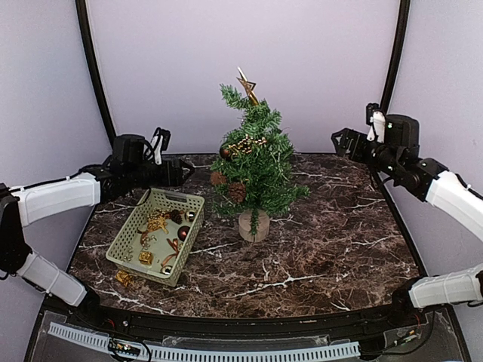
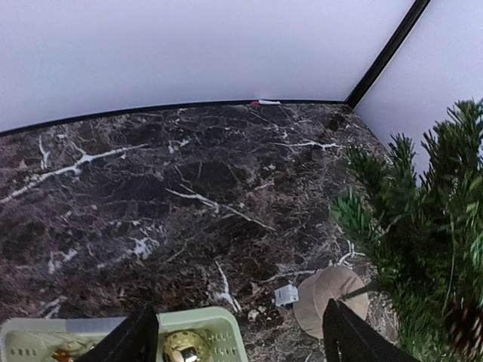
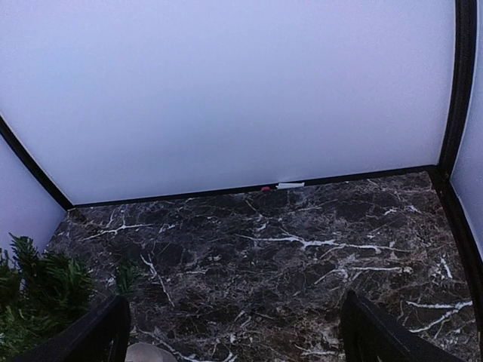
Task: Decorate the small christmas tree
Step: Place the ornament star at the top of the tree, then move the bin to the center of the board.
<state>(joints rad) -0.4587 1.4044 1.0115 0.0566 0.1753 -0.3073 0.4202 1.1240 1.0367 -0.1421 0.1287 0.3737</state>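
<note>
Left pincer (image 2: 240,335) and right pincer (image 3: 234,332) gape wide, empty. Reaching from nine o'clock, the left could snag and topple the bushy green miniature fir (image 1: 255,162).

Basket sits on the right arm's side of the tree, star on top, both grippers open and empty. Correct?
No. The top external view shows the basket on the left arm's side of the small christmas tree. The star is on top; the left gripper and right gripper are open and empty.
</note>
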